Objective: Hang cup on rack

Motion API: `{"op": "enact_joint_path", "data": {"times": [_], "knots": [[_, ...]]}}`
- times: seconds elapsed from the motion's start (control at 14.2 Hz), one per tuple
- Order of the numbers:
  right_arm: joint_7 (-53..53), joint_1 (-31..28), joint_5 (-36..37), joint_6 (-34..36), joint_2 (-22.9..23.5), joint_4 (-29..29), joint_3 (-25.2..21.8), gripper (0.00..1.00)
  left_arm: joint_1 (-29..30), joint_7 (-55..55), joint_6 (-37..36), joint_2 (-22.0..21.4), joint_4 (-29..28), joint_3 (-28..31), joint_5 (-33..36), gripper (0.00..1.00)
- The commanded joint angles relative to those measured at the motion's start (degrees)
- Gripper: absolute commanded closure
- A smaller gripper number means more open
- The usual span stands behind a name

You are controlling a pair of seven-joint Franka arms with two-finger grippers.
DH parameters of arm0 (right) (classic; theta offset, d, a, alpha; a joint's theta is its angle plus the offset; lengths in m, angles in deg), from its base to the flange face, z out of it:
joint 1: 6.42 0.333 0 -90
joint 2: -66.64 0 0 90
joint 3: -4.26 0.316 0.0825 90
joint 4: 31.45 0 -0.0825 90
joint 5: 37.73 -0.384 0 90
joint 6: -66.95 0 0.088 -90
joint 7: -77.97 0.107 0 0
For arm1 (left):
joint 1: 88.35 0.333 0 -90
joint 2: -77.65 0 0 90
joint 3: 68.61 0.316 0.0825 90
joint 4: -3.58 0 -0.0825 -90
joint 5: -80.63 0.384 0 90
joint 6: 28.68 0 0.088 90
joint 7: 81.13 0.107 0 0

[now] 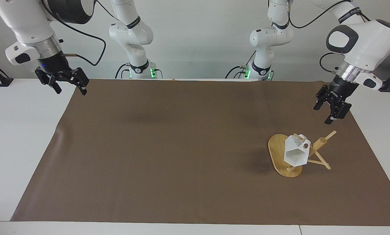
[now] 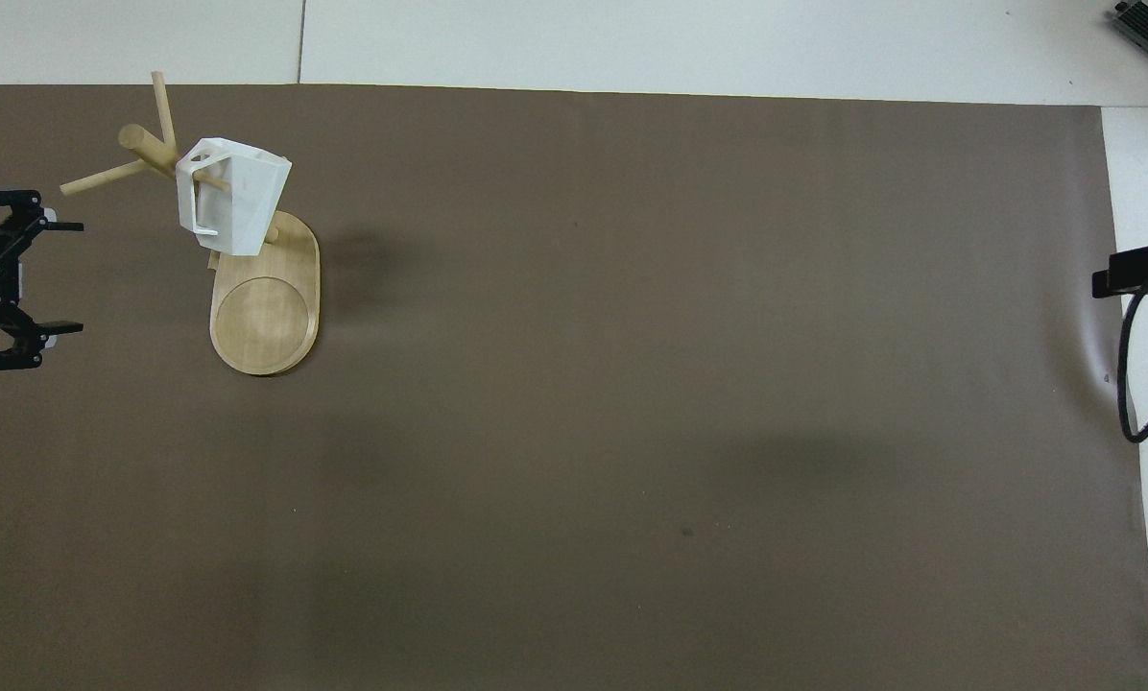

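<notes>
the counter (image 1: pixel 6 137) carries a brown mat (image 1: pixel 169 156), and toward my left arm's end of it stands the rack (image 1: pixel 314 153), its oval base flat on the mat. the cup (image 1: pixel 295 153) hangs from one of the thin pegs by its handle hole, tilted, its mouth turned away from the robots, its body over the base and clear of the mat.

my left end effector (image 1: pixel 331 110) is up in the air with its fingers spread and nothing in them, over the mat's edge beside the rack and apart from it. my right end effector (image 1: pixel 67 85) waits, empty and open too, over the mat's edge at the right arm's end.

the hang looks done to me, so the risks are small ones. the largest: any sweep of my left arm low across the rack could clip a peg and topple the whole tree. smaller: the peg is thin and the cup sits askew, so a jolt to the counter might slide it off.
</notes>
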Motion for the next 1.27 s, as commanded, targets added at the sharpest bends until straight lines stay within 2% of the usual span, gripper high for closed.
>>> {"op": "enact_joint_path", "data": {"times": [0.0, 0.14, 0.28, 0.42, 0.63, 0.77, 1.2], "knots": [[1.2, -0.2, 1.0, 0.6, -1.4, -1.2, 0.4, 0.00, -4.0, 3.1, -2.7, 0.5, 2.9, 2.1, 4.2, 0.00], [1.1, -0.2, 1.0, 0.6, -1.4, -1.2, 0.4, 0.00, -7.8, 6.2, -4.9, 0.7, 4.9, 5.5, 7.0, 0.00], [1.1, -0.2, 1.0, 0.6, -1.4, -1.2, 0.4, 0.00, -8.2, 11.4, -7.3, 0.7, 6.1, 5.9, 7.9, 0.00], [1.1, -0.2, 1.0, 0.6, -1.4, -1.2, 0.4, 0.00, -8.2, 17.8, -10.5, 0.7, 8.3, 5.9, 8.2, 0.00], [1.1, -0.2, 1.0, 0.6, -1.4, -1.2, 0.4, 0.00, -8.4, 32.8, -14.7, 0.6, 10.7, 5.7, 12.6, 0.00], [1.1, -0.2, 1.0, 0.6, -1.4, -1.2, 0.4, 0.00, -8.4, 41.6, -17.5, 0.5, 12.1, 5.1, 13.1, 0.00], [1.1, -0.2, 1.0, 0.6, -1.4, -1.2, 0.4, 0.00, -7.4, 58.5, -27.1, 1.2, 16.8, 2.3, 15.0, 0.00]]}}
